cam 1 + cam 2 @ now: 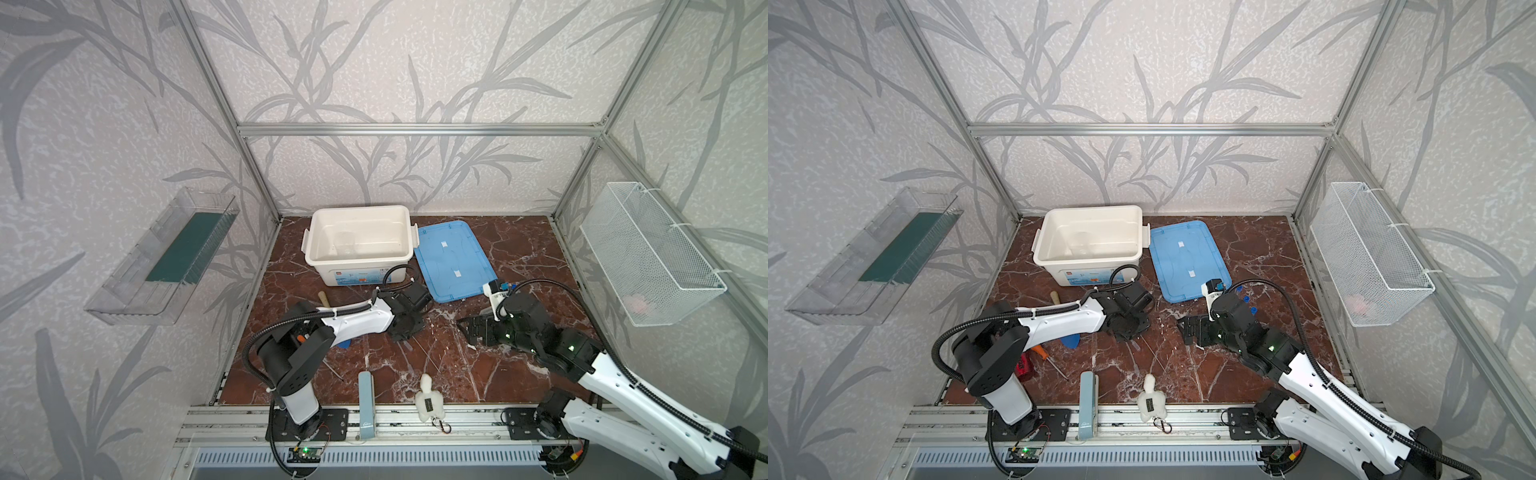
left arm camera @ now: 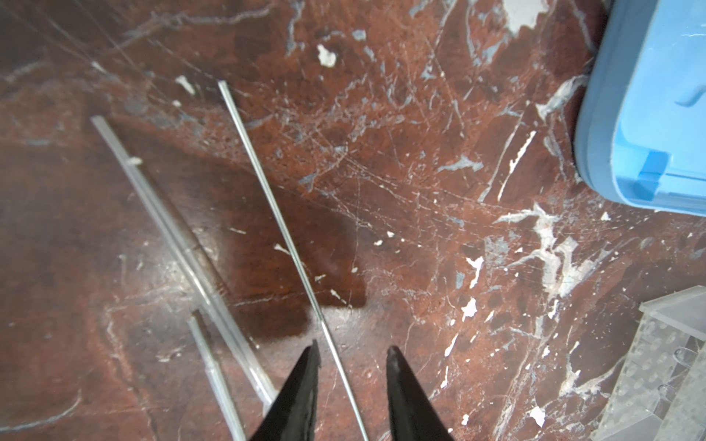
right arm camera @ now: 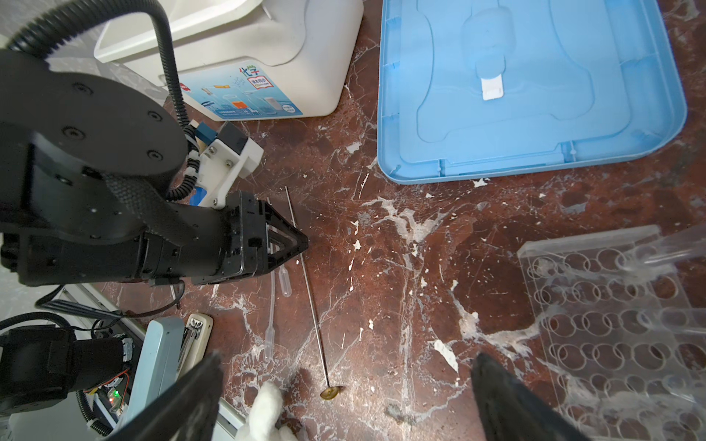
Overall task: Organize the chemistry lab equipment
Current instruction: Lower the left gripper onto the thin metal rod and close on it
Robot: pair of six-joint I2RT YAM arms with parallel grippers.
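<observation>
Stooping low over veined red-brown marble tabletop (image 2: 420,172) with left gripper (image 2: 352,347) narrowly parted astride thin silvery rod (image 2: 270,202), unclamped; right gripper (image 3: 349,357) wide, empty.

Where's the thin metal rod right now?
The rod lies flat on the marble tabletop near the centre, running between the tips of the open left end effector in the left wrist view, clear pipettes beside it.

Glossy red-brown marble-look tabletop (image 2: 420,114), scratched and chipped. Thin rod (image 2: 271,206) of bright smooth metal. Droppers (image 2: 179,244) and perforated tube rack (image 3: 611,324) of clear smooth plastic. Blue lid (image 3: 535,76) and white tub (image 1: 357,270) of smooth opaque plastic. White wire-mesh basket (image 1: 623,249). Fluffy cloth toy (image 1: 428,401).
</observation>
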